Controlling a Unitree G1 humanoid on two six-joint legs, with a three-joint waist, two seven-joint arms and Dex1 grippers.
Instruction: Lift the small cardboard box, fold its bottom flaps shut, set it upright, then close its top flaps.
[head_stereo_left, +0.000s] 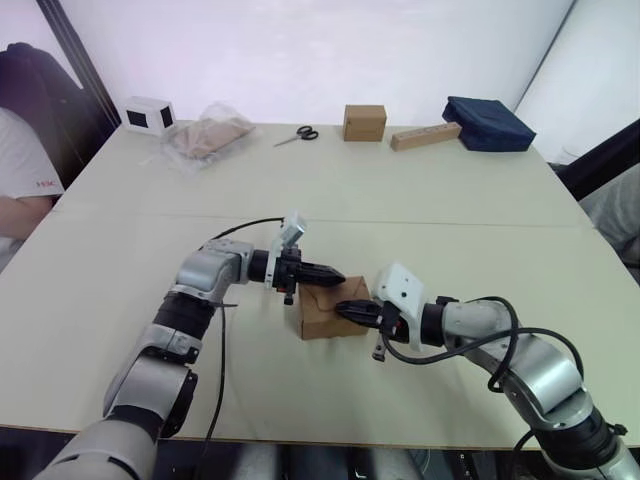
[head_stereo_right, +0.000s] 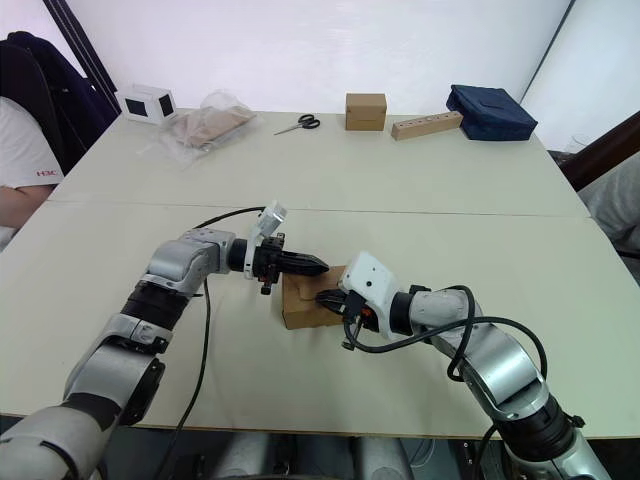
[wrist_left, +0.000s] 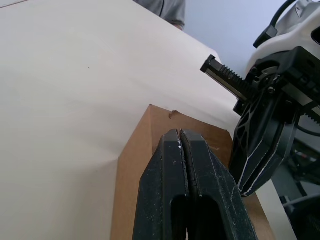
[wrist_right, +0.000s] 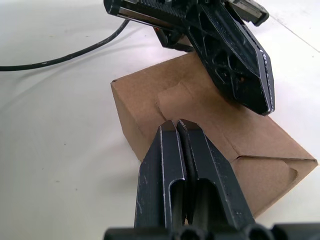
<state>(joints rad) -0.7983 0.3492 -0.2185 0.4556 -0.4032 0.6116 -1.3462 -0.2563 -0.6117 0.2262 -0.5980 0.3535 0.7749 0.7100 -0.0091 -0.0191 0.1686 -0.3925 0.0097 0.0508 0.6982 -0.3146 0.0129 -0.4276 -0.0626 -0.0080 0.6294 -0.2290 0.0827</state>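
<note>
The small cardboard box (head_stereo_left: 318, 318) stands on the table near the front edge, and its upper flaps lie flat with a seam across them (wrist_right: 200, 107). My left gripper (head_stereo_left: 338, 273) is shut, with its tips resting over the box's top from the left (wrist_left: 180, 136). My right gripper (head_stereo_left: 340, 309) is also shut and comes from the right, with its tips against the top of the box (wrist_right: 175, 125). Neither gripper holds anything. In the right wrist view the left gripper (wrist_right: 235, 60) lies across the far side of the box top.
At the table's far edge stand a neat cardboard cube (head_stereo_left: 364, 122), a long tan block (head_stereo_left: 425, 136), scissors (head_stereo_left: 298, 134), a plastic bag (head_stereo_left: 207, 137), a white device (head_stereo_left: 148, 114) and a dark blue bag (head_stereo_left: 488, 123). A person (head_stereo_left: 20, 170) sits at the left.
</note>
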